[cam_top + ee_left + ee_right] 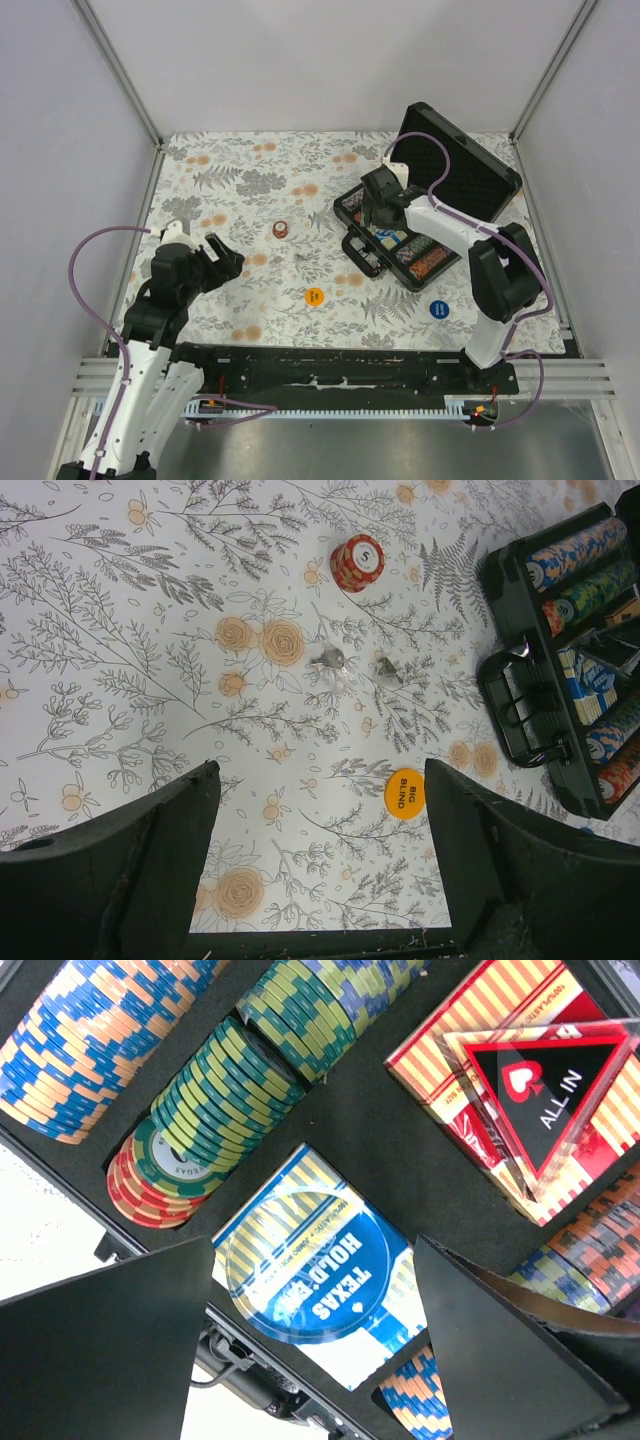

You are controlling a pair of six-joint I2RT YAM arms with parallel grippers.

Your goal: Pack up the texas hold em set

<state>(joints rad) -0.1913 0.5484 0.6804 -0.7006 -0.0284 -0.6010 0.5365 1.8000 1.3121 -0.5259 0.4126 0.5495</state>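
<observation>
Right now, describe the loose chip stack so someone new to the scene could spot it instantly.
Find the open black case on the right side of the floral table. Look left of it across the cloth to the short chip stack, alone near the table's middle. It is thick, red-and-white and marked 5, unlike the flat yellow disc and blue disc closer to the near edge.

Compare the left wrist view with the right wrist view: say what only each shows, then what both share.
Only the left wrist view: the red chip stack, the yellow BIG BLIND disc and two small grey pieces on the floral tablecloth. Only the right wrist view: the ALL IN triangle and the round TEXAS HOLD'EM disc lying on the blue deck. Both: the open case, its chip rows and that blue deck.
</observation>
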